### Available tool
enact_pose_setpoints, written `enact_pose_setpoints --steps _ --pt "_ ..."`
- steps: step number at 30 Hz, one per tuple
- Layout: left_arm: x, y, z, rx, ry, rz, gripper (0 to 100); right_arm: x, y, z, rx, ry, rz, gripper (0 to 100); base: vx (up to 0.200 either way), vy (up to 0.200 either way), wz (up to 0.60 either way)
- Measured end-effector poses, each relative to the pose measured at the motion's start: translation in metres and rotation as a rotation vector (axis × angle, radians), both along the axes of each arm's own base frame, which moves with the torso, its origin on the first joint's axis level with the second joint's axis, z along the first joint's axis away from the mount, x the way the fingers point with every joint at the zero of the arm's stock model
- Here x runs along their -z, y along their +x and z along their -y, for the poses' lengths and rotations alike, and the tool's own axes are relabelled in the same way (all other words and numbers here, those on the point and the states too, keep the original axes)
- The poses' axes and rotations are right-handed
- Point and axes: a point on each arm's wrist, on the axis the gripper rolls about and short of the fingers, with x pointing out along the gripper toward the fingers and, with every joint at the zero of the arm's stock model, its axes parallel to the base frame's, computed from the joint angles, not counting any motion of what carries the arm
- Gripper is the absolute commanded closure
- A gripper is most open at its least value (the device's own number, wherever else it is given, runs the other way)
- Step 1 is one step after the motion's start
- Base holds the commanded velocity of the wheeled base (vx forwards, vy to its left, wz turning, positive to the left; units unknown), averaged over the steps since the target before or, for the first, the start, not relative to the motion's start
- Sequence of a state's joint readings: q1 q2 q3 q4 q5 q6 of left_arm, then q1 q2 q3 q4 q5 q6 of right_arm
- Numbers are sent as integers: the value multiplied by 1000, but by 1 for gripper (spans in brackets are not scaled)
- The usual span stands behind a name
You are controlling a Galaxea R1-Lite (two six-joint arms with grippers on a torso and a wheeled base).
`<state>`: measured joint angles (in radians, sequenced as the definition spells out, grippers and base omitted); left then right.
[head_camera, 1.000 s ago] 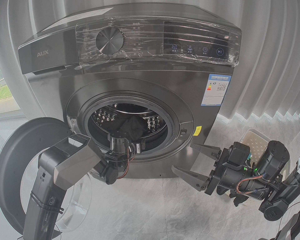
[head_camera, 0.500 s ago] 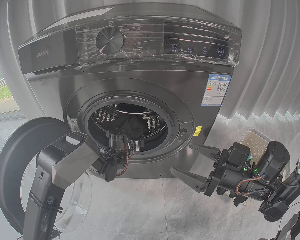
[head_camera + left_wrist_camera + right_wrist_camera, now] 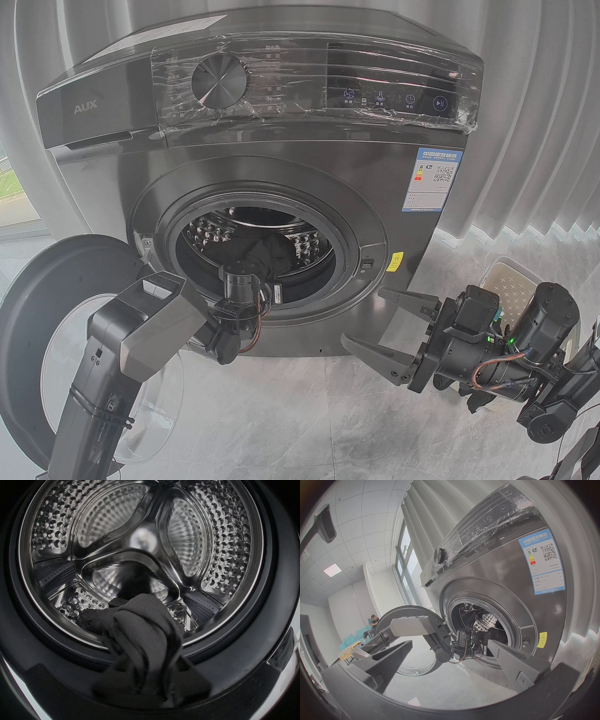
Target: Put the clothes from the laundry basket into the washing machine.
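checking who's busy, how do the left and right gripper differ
The left gripper sits at the door opening of the washing machine; the right gripper hangs outside, before its lower front. The left gripper is shut on a black garment; the right gripper is open and empty. Both point toward the machine.

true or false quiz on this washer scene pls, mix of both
1. The washing machine door is shut. False: it is swung open on the robot's left.
2. A dark garment sits at the mouth of the drum. True.
3. The right gripper holds clothing. False: it is open and empty.
4. The laundry basket stands on the floor on the robot's right. True.
5. The drum is packed full. False: most of its metal wall is bare.
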<state>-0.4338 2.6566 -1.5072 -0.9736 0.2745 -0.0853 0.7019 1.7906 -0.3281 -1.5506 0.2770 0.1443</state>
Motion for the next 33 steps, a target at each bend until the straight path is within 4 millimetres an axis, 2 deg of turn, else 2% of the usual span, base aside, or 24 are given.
enact_pose_setpoints --steps 7,17,24,25,33 --pt "-10 8 4 0 -20 42 100 0 0 0 -1 0 0 0 0 0 0" --pt "-60 43 7 -49 -104 229 100 0 0 0 -1 0 1 0 0 0 0" --pt "-46 57 0 -79 -94 212 100 0 0 0 -2 1 2 0 0 0 0" --pt "-44 58 -2 -82 -92 209 0 0 0 0 -2 0 2 0 0 0 0" --pt "-32 61 -5 -90 -90 194 0 0 0 0 -2 0 2 0 0 0 0"
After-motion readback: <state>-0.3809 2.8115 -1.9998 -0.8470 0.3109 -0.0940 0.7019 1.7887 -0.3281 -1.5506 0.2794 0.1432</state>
